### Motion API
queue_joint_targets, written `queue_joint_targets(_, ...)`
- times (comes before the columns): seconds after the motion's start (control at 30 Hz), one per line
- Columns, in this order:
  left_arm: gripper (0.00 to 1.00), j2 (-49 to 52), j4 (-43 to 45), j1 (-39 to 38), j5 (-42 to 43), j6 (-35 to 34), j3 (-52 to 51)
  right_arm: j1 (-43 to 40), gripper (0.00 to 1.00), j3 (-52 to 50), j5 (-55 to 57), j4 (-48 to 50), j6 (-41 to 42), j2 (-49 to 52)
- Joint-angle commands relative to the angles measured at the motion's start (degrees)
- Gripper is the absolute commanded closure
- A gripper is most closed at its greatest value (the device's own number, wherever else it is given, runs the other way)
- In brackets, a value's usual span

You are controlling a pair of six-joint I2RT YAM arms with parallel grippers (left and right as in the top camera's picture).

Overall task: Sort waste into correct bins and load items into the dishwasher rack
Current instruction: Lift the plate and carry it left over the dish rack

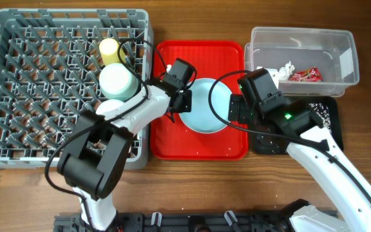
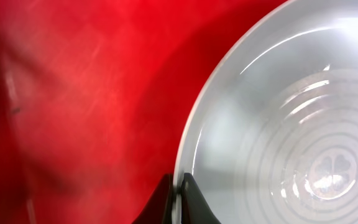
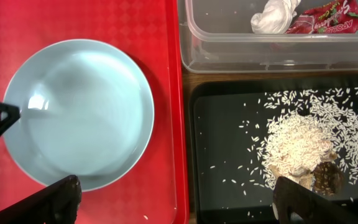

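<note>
Left gripper (image 2: 178, 190) clamps the pale blue plate (image 2: 278, 124) at its left rim (red tray (image 2: 73, 93) beneath); right gripper (image 3: 179, 198) gapes, 2 fingers apart.

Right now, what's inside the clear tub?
A crumpled white tissue and a red-and-silver wrapper. Overhead, the right arm hides one corner of the clear tub; the wrist view shows nothing there.

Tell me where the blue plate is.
The plate lies on the red tray in the overhead view, between the grey rack and the black tray, its rack-side rim pinched by the left gripper.
</note>
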Motion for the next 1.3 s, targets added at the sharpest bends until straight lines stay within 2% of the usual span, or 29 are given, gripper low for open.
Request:
queue_joint_targets(0.0,0.96,-9.84,-3.54,0.13,-6.88,2.38,3.96,-0.13,0.0,0.59,1.11,0.02,0.07,0.02)
queue_joint_targets(0.07,0.96,-16.68,-4.76,0.09,-12.17,3.76,5.35,-0.13,0.0,0.59,1.11,0.02,0.07,0.02)
queue_joint_targets(0.17,0.96,-32.87,-6.19,0.09,-32.76,3.74,5.6,-0.13,0.0,0.59,1.11,0.02,0.07,0.02)
queue_joint_targets(0.27,0.96,-43.08,-5.9,1.09,-48.65,4.44,5.6,-0.13,0.0,0.59,1.11,0.02,0.07,0.02)
queue_joint_targets(0.33,0.96,-47.04,-5.42,3.32,-52.33,8.13,5.6,-0.13,0.0,0.59,1.11,0.02,0.07,0.02)
queue_joint_targets(0.4,0.96,-49.16,-5.35,7.41,-52.46,12.83,5.6,-0.13,0.0,0.59,1.11,0.02,0.07,0.02)
queue_joint_targets(0.53,0.96,-47.36,-6.01,15.21,-53.18,19.8,5.6,-0.13,0.0,0.59,1.11,0.02,0.04,0.02)
queue_joint_targets(0.73,0.96,-36.54,-5.99,24.76,-57.33,30.84,5.6,-0.13,0.0,0.59,1.11,0.02,0.07,0.02)
queue_joint_targets(0.97,0.96,-21.24,-4.55,25.75,-58.01,33.42,5.6,-0.13,0.0,0.59,1.11,0.02,0.07,0.02)
queue_joint_targets(1.07,0.96,-15.93,-3.48,25.75,-61.7,35.52,5.6,-0.13,0.0,0.59,1.11,0.02,0.07,0.02)
queue_joint_targets(1.17,0.96,-13.55,0.98,25.75,-64.63,41.16,5.6,-0.13,0.0,0.59,1.11,0.02,0.07,0.02)
queue_joint_targets(1.27,0.96,-13.55,11.45,25.75,-68.39,52.13,5.6,-0.13,0.01,0.59,1.11,0.02,0.07,0.02)
